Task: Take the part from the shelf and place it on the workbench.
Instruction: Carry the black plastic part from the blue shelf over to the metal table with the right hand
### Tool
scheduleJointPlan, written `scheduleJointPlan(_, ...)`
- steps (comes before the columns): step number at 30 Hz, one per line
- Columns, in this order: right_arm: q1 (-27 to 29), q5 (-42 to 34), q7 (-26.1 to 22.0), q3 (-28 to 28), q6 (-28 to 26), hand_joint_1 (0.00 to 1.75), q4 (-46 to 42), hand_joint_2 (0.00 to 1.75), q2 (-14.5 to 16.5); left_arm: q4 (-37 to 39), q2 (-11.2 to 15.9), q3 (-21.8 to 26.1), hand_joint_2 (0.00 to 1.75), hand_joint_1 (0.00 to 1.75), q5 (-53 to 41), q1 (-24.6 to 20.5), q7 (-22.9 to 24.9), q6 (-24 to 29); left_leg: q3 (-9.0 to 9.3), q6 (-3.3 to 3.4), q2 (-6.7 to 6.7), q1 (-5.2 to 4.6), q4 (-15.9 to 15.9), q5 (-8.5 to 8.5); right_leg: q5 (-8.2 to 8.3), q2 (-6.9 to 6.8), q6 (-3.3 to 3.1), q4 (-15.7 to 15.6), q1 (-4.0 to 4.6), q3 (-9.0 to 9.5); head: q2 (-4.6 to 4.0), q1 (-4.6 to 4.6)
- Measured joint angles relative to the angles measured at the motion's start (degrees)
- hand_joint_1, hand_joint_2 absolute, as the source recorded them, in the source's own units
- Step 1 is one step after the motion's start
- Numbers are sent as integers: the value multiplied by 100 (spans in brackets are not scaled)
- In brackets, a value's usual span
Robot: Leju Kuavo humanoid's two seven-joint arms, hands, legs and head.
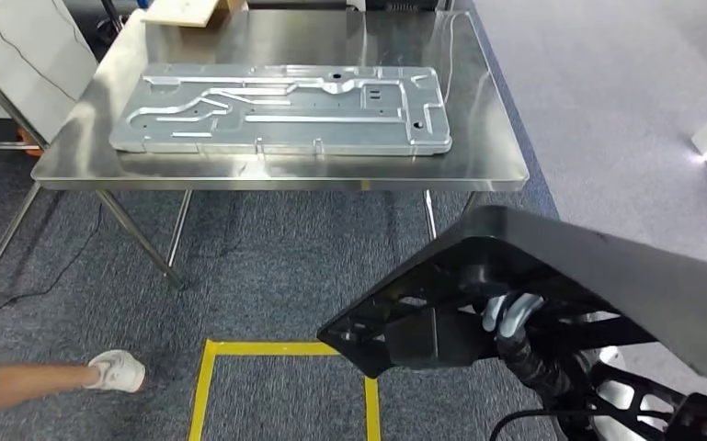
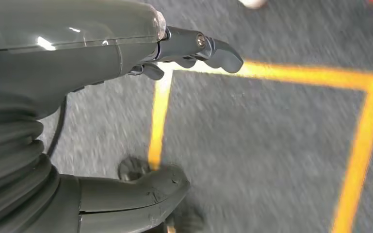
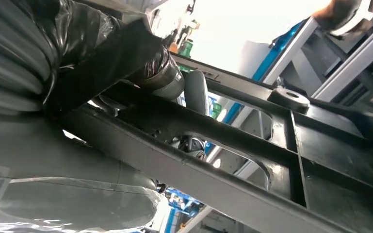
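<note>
A large black ribbed plastic part (image 1: 552,276) hangs low at the right of the head view, in front of the steel workbench (image 1: 83,138). My right hand (image 1: 510,312) grips it from underneath, its pale fingers curled round a rib. The right wrist view shows the part's black ribs (image 3: 233,145) close up with my right hand's fingers (image 3: 194,92) wrapped around one. My left hand (image 2: 174,111) hangs over the carpet with thumb and fingers apart, holding nothing.
A long grey stamped metal panel (image 1: 285,110) lies across the workbench, with bare steel around it. Yellow tape (image 1: 285,349) marks a square on the grey carpet. A person's leg and white shoe (image 1: 119,370) reach in at the lower left. A white cabinet (image 1: 28,46) stands at far left.
</note>
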Motion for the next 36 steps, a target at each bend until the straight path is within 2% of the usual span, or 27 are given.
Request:
scheduleJointPlan(1, -3, 0, -1, 0, -1, 175, -2, 175, 0, -1, 3, 0, 175, 0, -1, -11, -1, 0, -149, -10, 6, 3, 303, -135, -29, -6, -2, -6, -10, 68, 0, 0)
scheduleJointPlan(3, -1, 3, 1, 1, -2, 175, 2, 175, 0, -1, 11, 1, 175, 0, -1, -19, -3, 2, -619, -35, 10, 3, 1072, -465, -127, -12, -16, 1, 0, 168, 0, -1)
scheduleJointPlan(4, 4, 4, 2, 2, -2, 175, 5, 175, 0, -1, 17, 2, 175, 0, 1, -9, -3, 3, -832, -49, 10, 2, 1335, -576, -178, -7, -14, 0, 4, 227, 0, 0)
scheduleJointPlan(5, 8, 6, 3, 2, -2, 175, 8, 175, 0, -1, 22, 2, 175, 0, 0, 3, -3, 2, -965, -57, 10, -1, 1415, -591, -232, -1, -9, -3, 7, 300, 0, -1)
scheduleJointPlan(6, 8, 7, 2, 2, -2, 175, 9, 175, 0, -1, 26, 3, 175, 0, 0, 11, -3, 2, -1003, -60, 11, -1, 1285, -469, -291, 5, 0, -4, 7, 381, 0, 0)
scheduleJointPlan(7, 8, 7, 3, 2, -2, 175, 10, 175, 0, -1, 32, 3, 175, 0, 0, 15, -3, 1, -966, -54, 11, -1, 983, -218, -355, 8, 14, -4, 8, 468, 0, 0)
scheduleJointPlan(8, 7, 7, 3, 2, -2, 175, 10, 175, 0, -1, 38, 4, 175, 0, -1, 18, -3, 1, -900, -44, 12, -2, 590, 126, -421, 8, 33, -3, 9, 543, 0, 0)
scheduleJointPlan(10, 2, 6, 6, 3, -2, 175, 13, 175, 0, -1, 46, 7, 175, 0, 0, 20, -3, -1, -803, 9, 16, -15, 16, 551, -534, 20, 81, 13, 22, 629, 0, 1)
scheduleJointPlan(11, 1, 7, 9, 4, -3, 175, 13, 175, 0, -1, 48, 9, 175, 0, 0, 23, -3, -2, -793, 48, 15, -23, -99, 628, -573, 28, 109, 33, 27, 641, 0, 2)
scheduleJointPlan(14, -4, 8, 14, 7, -4, 175, 7, 175, 0, -1, 44, 13, 175, 0, -1, 17, -7, -10, -723, 152, 10, -7, -118, 599, -676, 34, 198, 157, 21, 642, 0, 1)
scheduleJointPlan(15, -11, 8, 12, 8, -4, 175, 2, 175, 0, -1, 44, 14, 175, 0, -1, 10, -9, -13, -681, 173, 9, 5, -118, 579, -759, 26, 247, 322, 4, 569, 0, 1)
scheduleJointPlan(16, -17, 8, 11, 9, -4, 175, -1, 175, 0, -1, 45, 15, 175, 0, -1, 4, -10, -16, -642, 188, 8, 17, -120, 554, -885, 15, 306, 604, -25, 421, 0, 1)
scheduleJointPlan(18, -19, 9, 10, 11, -7, 175, -3, 175, 0, -1, 49, 19, 175, 0, -1, 1, -12, -17, -585, 203, 8, 18, -119, 484, -1187, -6, 413, 1392, -106, -73, 0, 2)
scheduleJointPlan(19, -14, 9, 11, 11, -7, 175, -2, 175, 0, -1, 48, 20, 175, 0, -1, 4, -12, -17, -551, 203, 8, 19, -118, 443, -1280, -15, 444, 1708, -146, -316, 0, 2)
scheduleJointPlan(20, -9, 9, 12, 12, -8, 175, -1, 175, 0, -1, 48, 21, 175, 0, -1, 8, -12, -17, -503, 199, 7, 20, -116, 397, -1280, -23, 462, 1857, -175, -488, 0, 2)
scheduleJointPlan(21, -7, 9, 13, 13, -8, 175, 0, 175, 0, -1, 47, 23, 175, 0, -1, 10, -12, -17, -438, 192, 4, 21, -116, 346, -1158, -29, 466, 1801, -193, -562, 0, 2)
scheduleJointPlan(22, -7, 9, 13, 13, -8, 175, 1, 175, 0, -1, 47, 24, 175, 0, -1, 10, -12, -17, -358, 182, 2, 23, -119, 290, -915, -32, 456, 1548, -201, -540, 0, 2)
scheduleJointPlan(24, -7, 9, 12, 13, -8, 175, 3, 175, 0, -1, 43, 27, 175, 0, -1, 2, -12, -17, -197, 146, -3, 32, -160, 190, -296, -31, 390, 814, -171, -374, 0, 0)
scheduleJointPlan(25, -11, 11, 14, 15, -9, 175, 4, 175, 0, 0, 38, 30, 175, 0, -1, -5, -13, -19, -134, 115, -10, 40, -195, 155, -105, -28, 337, 540, -135, -303, 0, 4)
scheduleJointPlan(26, -15, 13, 16, 16, -12, 175, 6, 175, 0, 1, 34, 32, 175, 0, -1, -10, -13, -21, -86, 80, -16, 47, -235, 132, -5, -24, 275, 361, -97, -252, 0, 6)
scheduleJointPlan(28, -30, 19, 20, 23, -18, 175, 6, 175, 0, 1, 30, 35, 175, 0, -2, -13, -14, -25, 9, -6, -17, 46, -271, 146, -25, -29, 171, 198, -55, -149, 0, 13)
scheduleJointPlan(30, -41, 23, 17, 28, -21, 175, -1, 175, 0, 1, 33, 37, 175, 0, -1, -23, -15, -31, 15, -50, 1, 40, -124, 88, -35, -48, 121, 71, -78, 1, 0, 10)
scheduleJointPlan(31, -46, 25, 16, 30, -23, 175, -4, 175, 0, 1, 36, 40, 175, 0, 2, -36, -15, -35, -86, -56, 7, 40, 89, -19, -46, -52, 102, 37, -94, 67, 0, 8)
scheduleJointPlan(32, -50, 26, 16, 31, -26, 175, -5, 175, 0, 1, 39, 48, 175, 0, 9, -47, -15, -39, -271, -58, 10, 43, 422, -172, -64, -57, 83, 16, -99, 112, 0, 7)
scheduleJointPlan(34, -52, 28, 17, 32, -31, 175, -3, 175, 0, 1, 44, 67, 175, 0, 23, -46, -12, -46, -759, -73, 9, 39, 1156, -465, -124, -50, 56, 12, -94, 164, 0, 3)
scheduleJointPlan(35, -49, 28, 19, 34, -31, 175, 0, 175, 0, 1, 46, 75, 175, 0, 32, -35, -10, -48, -947, -81, 9, 37, 1359, -497, -162, -43, 58, 15, -92, 198, 0, 3)
scheduleJointPlan(36, -46, 28, 19, 36, -31, 175, 3, 175, 0, 1, 46, 80, 175, 0, 37, -26, -8, -49, -1039, -88, 11, 38, 1358, -400, -206, -35, 69, 22, -95, 245, 0, 3)
